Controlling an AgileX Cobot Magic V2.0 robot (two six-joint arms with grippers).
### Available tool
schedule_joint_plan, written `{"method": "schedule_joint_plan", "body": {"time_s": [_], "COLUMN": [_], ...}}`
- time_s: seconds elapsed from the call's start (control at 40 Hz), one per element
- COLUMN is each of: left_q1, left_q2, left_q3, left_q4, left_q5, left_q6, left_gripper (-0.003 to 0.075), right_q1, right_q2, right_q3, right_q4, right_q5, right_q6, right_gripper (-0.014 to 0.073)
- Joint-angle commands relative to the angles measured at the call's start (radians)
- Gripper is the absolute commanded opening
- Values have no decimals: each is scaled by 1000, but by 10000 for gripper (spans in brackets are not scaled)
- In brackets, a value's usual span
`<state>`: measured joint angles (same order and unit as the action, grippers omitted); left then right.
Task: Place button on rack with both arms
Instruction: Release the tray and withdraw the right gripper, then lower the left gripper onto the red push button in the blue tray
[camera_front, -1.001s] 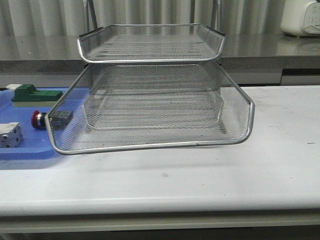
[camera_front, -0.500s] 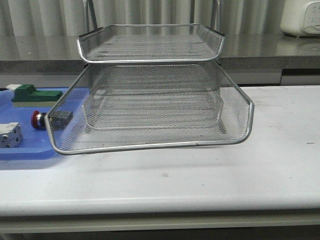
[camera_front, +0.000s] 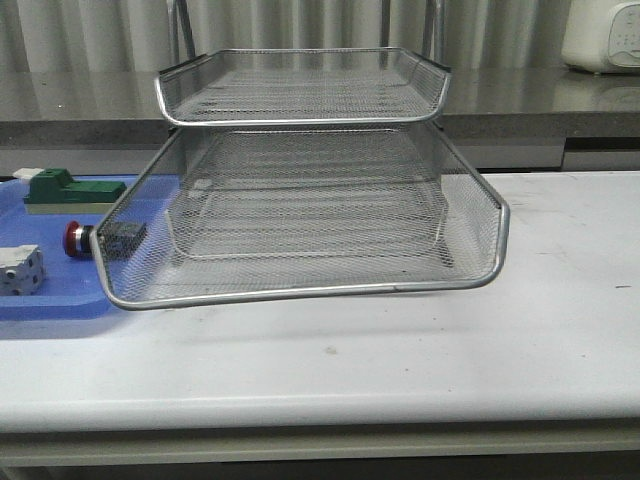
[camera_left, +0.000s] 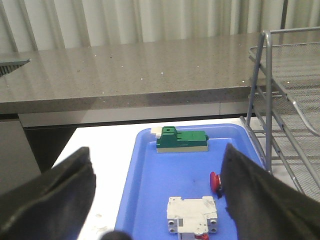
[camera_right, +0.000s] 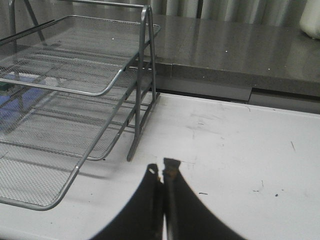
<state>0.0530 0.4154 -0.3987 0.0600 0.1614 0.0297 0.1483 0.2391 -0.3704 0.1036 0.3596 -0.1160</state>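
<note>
The button (camera_front: 75, 239) lies on its side on the blue tray (camera_front: 55, 298), red head to the left, its dark body partly behind the rack's mesh. The rack (camera_front: 300, 292) fills the middle of the table, its lower tier reaching farther forward. Neither arm shows in the front view. In the left wrist view my left gripper (camera_left: 155, 155) is open above the tray, and the button (camera_left: 215, 182) peeks out beside the right finger (camera_left: 265, 195). My right gripper (camera_right: 162, 168) is shut and empty over bare white table, next to the rack (camera_right: 102, 91).
On the blue tray (camera_left: 145, 190) also sit a green-and-white block (camera_left: 181, 140) and a white block (camera_left: 192, 215), the latter between my left fingers. A grey counter (camera_front: 520, 100) runs behind the table, with a white appliance (camera_front: 603, 35) at the far right.
</note>
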Motion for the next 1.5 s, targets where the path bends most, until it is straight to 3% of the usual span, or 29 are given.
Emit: {"method": "schedule_joint_plan", "body": {"time_s": [0.0,0.38,0.63,1.0,1.18,1.28,1.48], "left_q1": [1,1,1,-55,-67,-63,-63], "left_q2": [12,48,264,774,1000,1123,1323], "left_q3": [-34,-39,-228,-629,-821,-935,-1131], "left_q4": [-4,-36,-36,-50,-209,-260,-260], "left_q5": [-78,-122,35,324,512,621,736], "left_q6": [-3,-3,5,283,597,703,760], "left_gripper": [492,499,571,574,574,573,571], "right_q1": [-2,-2,-2,-2,-2,-2,-2], "right_q2": [9,9,9,9,9,9,9], "right_q3": [-26,-26,-26,-26,-26,-26,-26], "right_q4": [6,6,6,6,6,6,6], "right_q5": [-86,-86,-86,-86,-86,-86,-86], "right_q6": [1,1,1,1,1,1,1], "right_gripper": [-60,-60,-60,-60,-60,-60,-60]}}
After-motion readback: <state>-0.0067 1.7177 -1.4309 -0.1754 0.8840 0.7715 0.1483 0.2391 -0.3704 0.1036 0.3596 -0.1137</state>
